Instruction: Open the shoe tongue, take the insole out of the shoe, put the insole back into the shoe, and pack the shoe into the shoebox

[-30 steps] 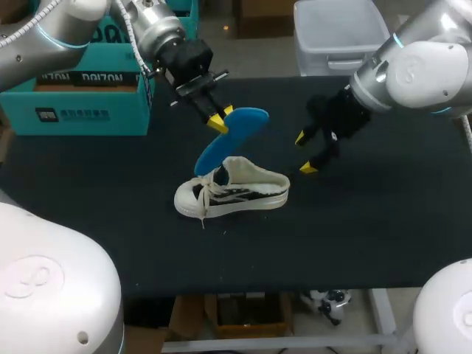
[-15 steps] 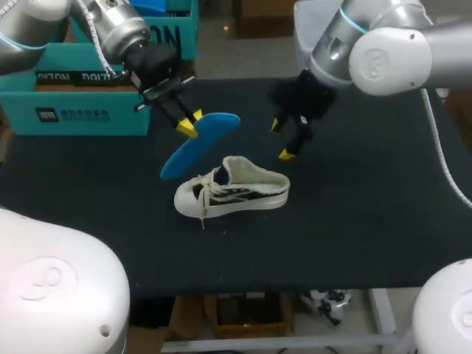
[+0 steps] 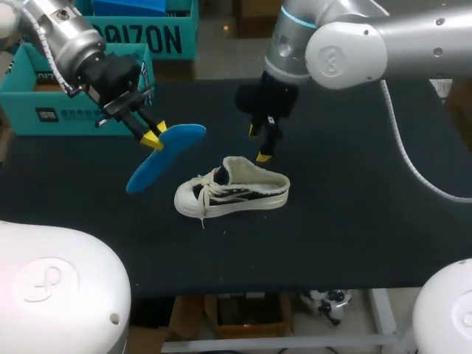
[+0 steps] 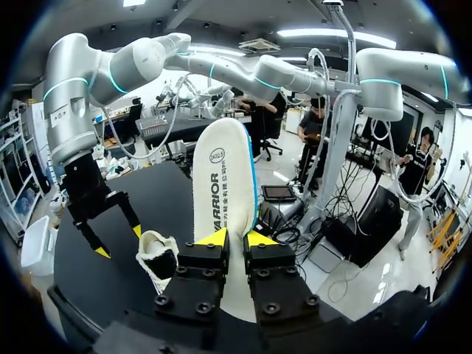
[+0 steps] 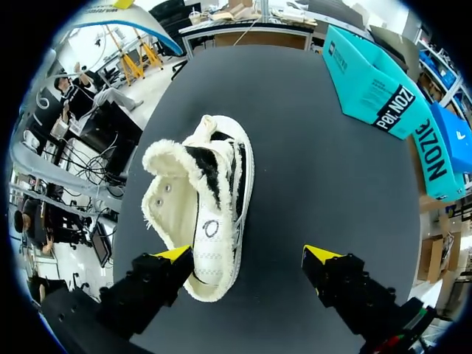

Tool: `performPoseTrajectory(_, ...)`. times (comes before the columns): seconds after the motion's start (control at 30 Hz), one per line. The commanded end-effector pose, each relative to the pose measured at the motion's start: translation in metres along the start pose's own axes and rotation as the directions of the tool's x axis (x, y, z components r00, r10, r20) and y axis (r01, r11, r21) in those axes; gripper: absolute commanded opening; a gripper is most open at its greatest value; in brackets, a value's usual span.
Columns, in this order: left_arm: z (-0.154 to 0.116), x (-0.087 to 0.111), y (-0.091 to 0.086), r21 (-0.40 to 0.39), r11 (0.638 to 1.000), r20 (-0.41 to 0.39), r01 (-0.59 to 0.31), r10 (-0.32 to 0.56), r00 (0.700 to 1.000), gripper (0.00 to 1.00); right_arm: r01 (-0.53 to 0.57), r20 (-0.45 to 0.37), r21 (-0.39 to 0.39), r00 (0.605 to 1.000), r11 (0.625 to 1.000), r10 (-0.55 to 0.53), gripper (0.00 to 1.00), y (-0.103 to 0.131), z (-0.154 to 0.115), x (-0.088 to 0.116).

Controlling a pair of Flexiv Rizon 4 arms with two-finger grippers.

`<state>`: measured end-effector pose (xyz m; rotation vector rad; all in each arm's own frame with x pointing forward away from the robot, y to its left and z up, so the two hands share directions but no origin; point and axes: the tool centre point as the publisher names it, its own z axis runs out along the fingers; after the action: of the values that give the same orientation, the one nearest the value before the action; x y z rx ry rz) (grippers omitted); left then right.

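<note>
Insole hangs in the air just left of the shoe, with your left hand clamped on it. The shoe sits mid-table, toe to the left, collar gaping. Your right hand hovers just beyond the heel, fingers apart and holding nothing. Removal looks done. Next, I reckon, you feed the insole back into that opening while the right hand steadies the shoe.
</note>
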<state>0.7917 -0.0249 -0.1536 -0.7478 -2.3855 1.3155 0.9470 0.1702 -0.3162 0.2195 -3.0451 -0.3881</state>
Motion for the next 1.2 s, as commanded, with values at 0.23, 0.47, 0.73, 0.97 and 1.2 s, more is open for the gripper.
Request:
performPoseTrajectory(0.23, -0.009, 0.029, 0.006, 0.004, 1.0, 0.244, 0.005, -0.006, 0.97, 0.0, -0.011, 0.002, 0.176, 1.0, 0.984, 0.011, 1.0, 0.022, 0.018, 0.017)
performPoseTrajectory(0.47, -0.009, 0.035, 0.008, 0.004, 1.0, 0.251, 0.009, -0.009, 0.968, 0.0, -0.023, 0.005, 0.178, 1.0, 0.984, 0.023, 1.0, 0.024, 0.036, 0.017)
performPoseTrajectory(0.73, -0.008, 0.037, 0.008, 0.001, 1.0, 0.252, 0.01, -0.01, 0.968, 0.0, -0.056, 0.045, 0.195, 0.998, 0.979, 0.048, 0.45, 0.027, 0.042, 0.019)
performPoseTrajectory(0.97, -0.008, 0.038, 0.009, 0.001, 1.0, 0.247, 0.009, -0.009, 0.969, 0.0, -0.124, 0.089, 0.216, 0.99, 0.968, 0.107, 0.0, 0.028, 0.045, 0.02)
performPoseTrajectory(1.2, -0.011, 0.032, 0.009, 0.016, 1.0, 0.221, -0.006, 0.002, 0.975, 0.0, -0.193, 0.115, 0.202, 0.978, 0.96, 0.172, 0.0, 0.023, 0.041, 0.023)
